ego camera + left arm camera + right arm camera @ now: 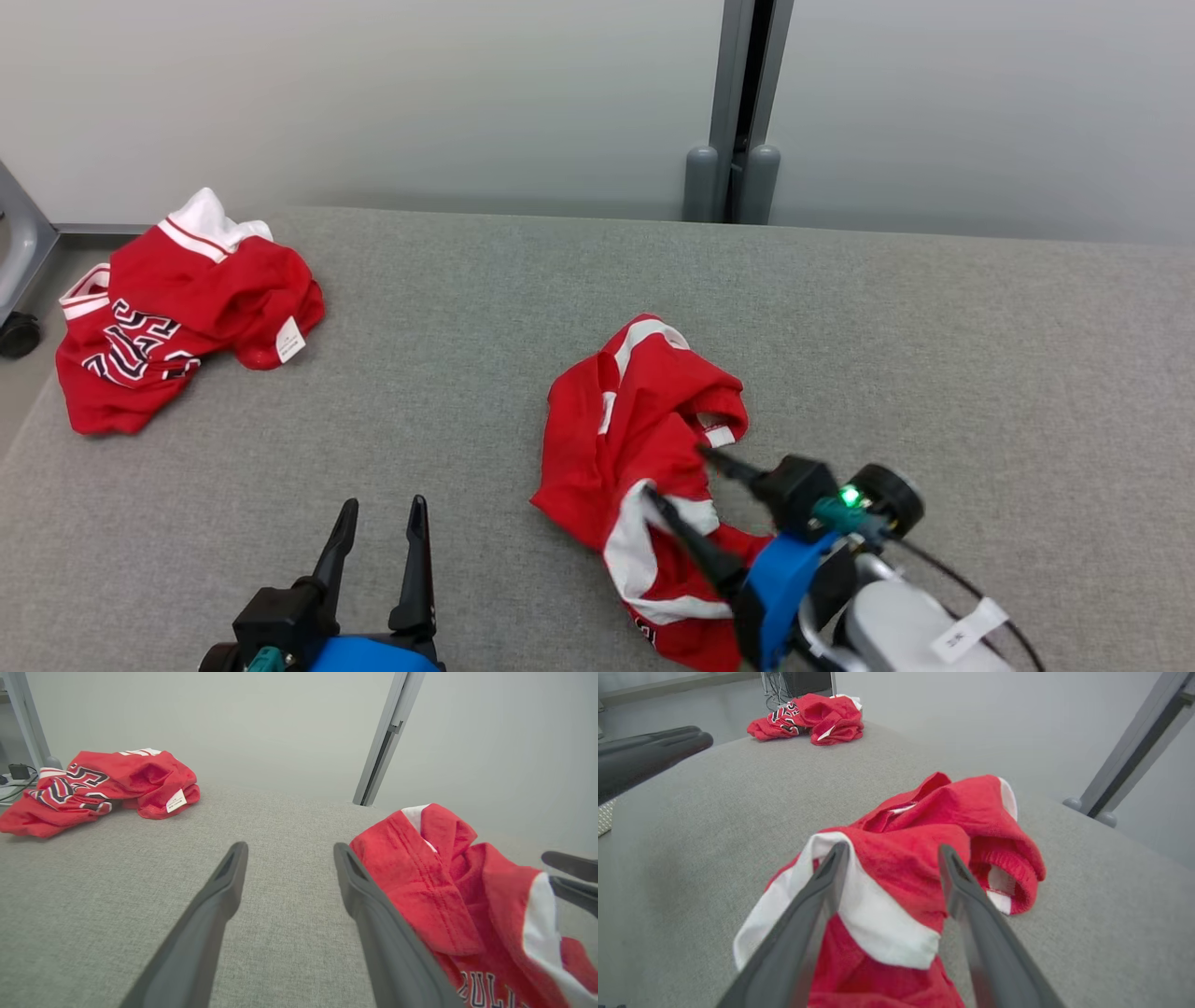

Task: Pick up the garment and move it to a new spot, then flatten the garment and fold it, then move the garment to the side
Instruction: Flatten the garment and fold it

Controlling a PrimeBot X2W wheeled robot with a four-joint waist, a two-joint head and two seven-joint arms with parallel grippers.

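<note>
The garment [644, 439], a red jersey with white trim, is seen crumpled on the grey bench [934, 355], just below the centre of the head frame. It is well apart from a second jersey [177, 317], also red, which is heaped at the upper left. The garment is bunched into ridges, with an opening turned up and lettering half hidden at the lower edge, so the flattening is judged not yet done.

The right end effector [677, 471] is held low at the lower right of the frame and angled toward the upper left into the heap. It is released: in the right wrist view its two fingers [831, 877] are spread wide to either side of a raised fold edged with a white band, and nothing is pinched between them. Whether the cloth is touched by the finger on the left of that view cannot be told. This straddling stance is judged to suit a grasp on that fold, since a raised ridge offers the best purchase on a soft heap.

The left end effector [384, 509] is seen at the lower left, fingers pointing up the frame, likewise spread and empty, near the garment. It is judged to be placed there so that a second edge can be taken when the garment is drawn out flat.
</note>
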